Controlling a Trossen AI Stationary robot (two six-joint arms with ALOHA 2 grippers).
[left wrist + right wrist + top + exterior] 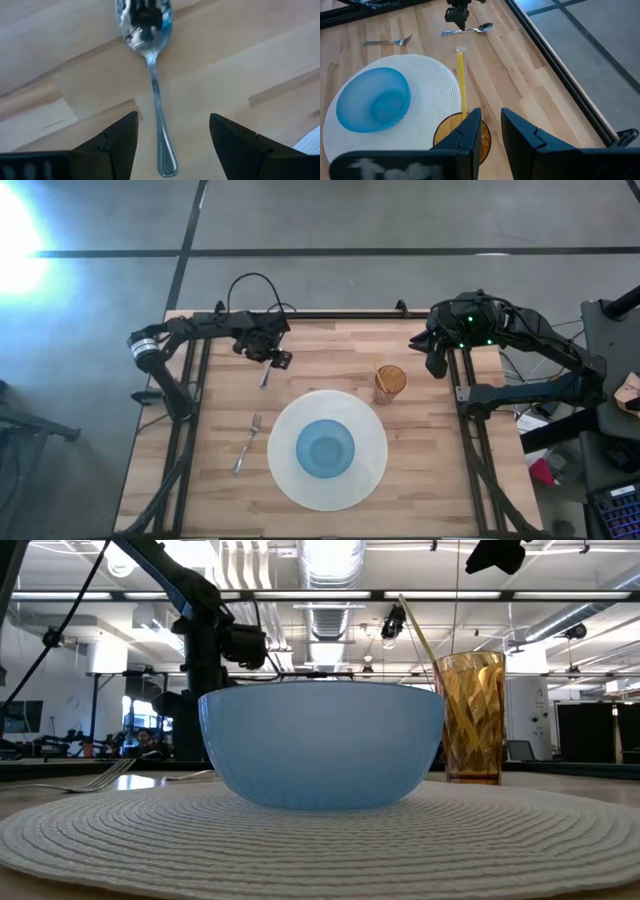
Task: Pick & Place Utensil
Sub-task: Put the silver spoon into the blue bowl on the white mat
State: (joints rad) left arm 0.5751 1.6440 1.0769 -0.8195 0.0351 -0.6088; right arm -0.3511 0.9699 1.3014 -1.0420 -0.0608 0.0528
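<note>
My left gripper [172,142] hangs wide open, empty, over the shiny metal spoon [149,60], at 11 o'clock from the white woven placemat [300,480]; nothing is picked yet. My right gripper [491,131], parked above the amber glass tumbler [390,381], is slightly open and empty.

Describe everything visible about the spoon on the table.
The spoon is shiny silver metal, with an oval bowl that mirrors the dark camera rig above it and a slim handle that widens to a rounded end. It lies flat on the light wooden table, behind the round white placemat and apart from it. The left gripper hangs right over the handle with its fingers open on either side; nothing shows them gripping the spoon. The fork lies separately, beside the placemat.
</note>
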